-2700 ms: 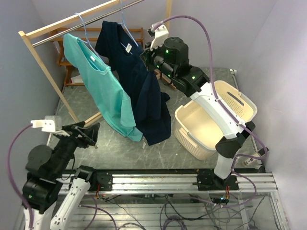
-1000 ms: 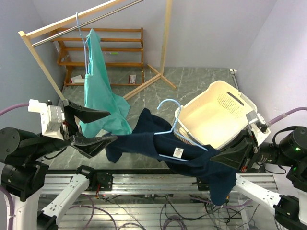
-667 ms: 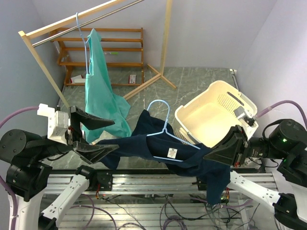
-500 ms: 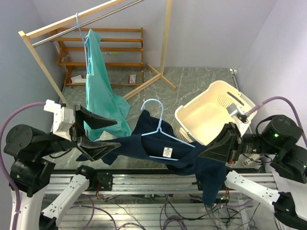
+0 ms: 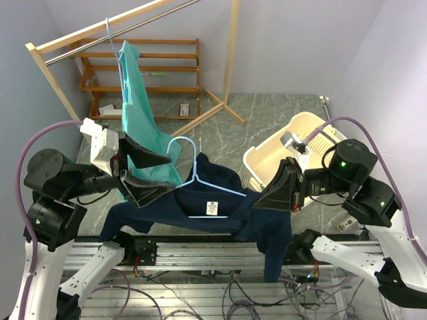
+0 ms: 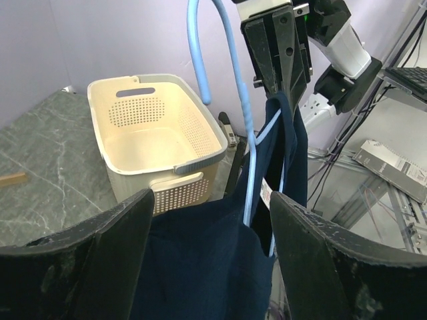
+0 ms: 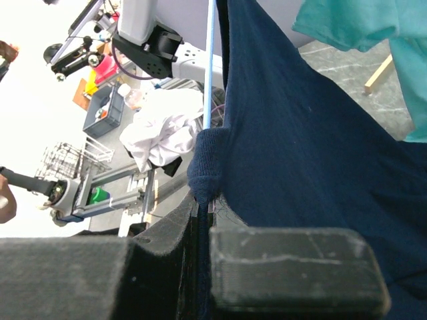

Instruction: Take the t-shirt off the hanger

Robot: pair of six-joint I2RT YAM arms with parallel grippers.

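A navy t-shirt (image 5: pixel 213 215) hangs on a light blue hanger (image 5: pixel 193 160), held in the air between my arms above the table's near edge. My right gripper (image 5: pixel 265 198) is shut on the shirt's right shoulder; the right wrist view shows the jaws (image 7: pixel 207 217) pinching a bunch of navy cloth (image 7: pixel 307 133) just below the hanger's wire (image 7: pixel 210 67). My left gripper (image 5: pixel 148 176) is open, its fingers either side of the shirt's left shoulder. In the left wrist view the cloth (image 6: pixel 200 267) lies between the spread jaws and the hanger (image 6: pixel 247 113) rises behind.
A teal t-shirt (image 5: pixel 137 113) hangs on its own hanger from the wooden rack's rail (image 5: pixel 120 30) at back left. A cream laundry basket (image 5: pixel 321 137) stands right of centre, also in the left wrist view (image 6: pixel 153 133). A wooden shelf stands at the back.
The navy shirt came off the rail with my right gripper. Over the last second the right arm has carried it leftward, and the left gripper has stayed open around its left end.
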